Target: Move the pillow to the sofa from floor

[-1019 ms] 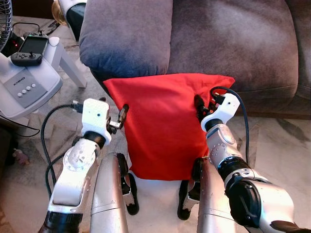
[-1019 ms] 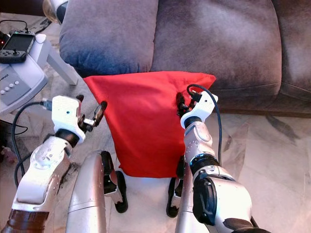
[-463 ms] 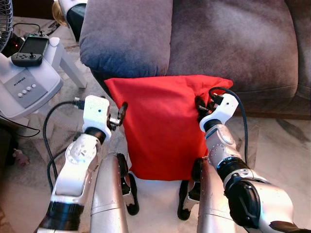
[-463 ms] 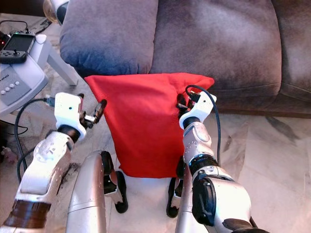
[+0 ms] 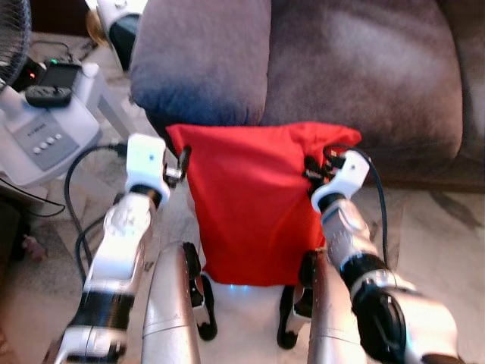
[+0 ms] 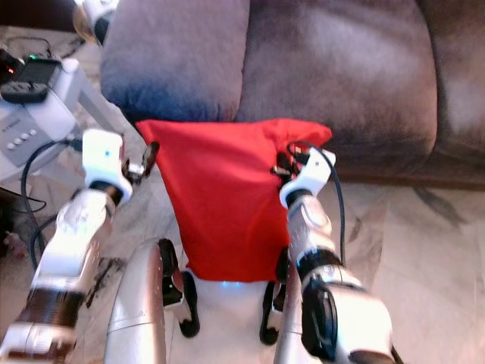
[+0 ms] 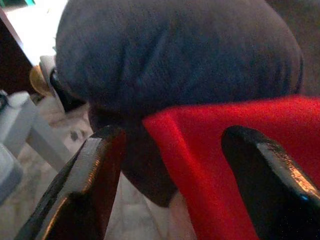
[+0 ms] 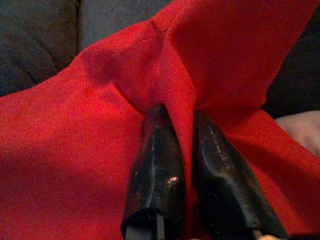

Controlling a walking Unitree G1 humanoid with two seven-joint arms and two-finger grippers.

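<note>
A plain bright red fabric pillow (image 5: 254,201) stands out against the grey-brown plush upholstered sofa (image 5: 356,72) behind it. Below the sofa lies a pale, grey-veined marble floor (image 5: 432,235). Left of the sofa sits a white plastic fan base (image 5: 45,136) with grey buttons.

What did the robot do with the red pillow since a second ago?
The left gripper has moved in to the red pillow's upper corner, fingers open around its edge. The pillow's top sits about where it was against the sofa. The right gripper stays pinched shut on the pillow's other corner.
</note>
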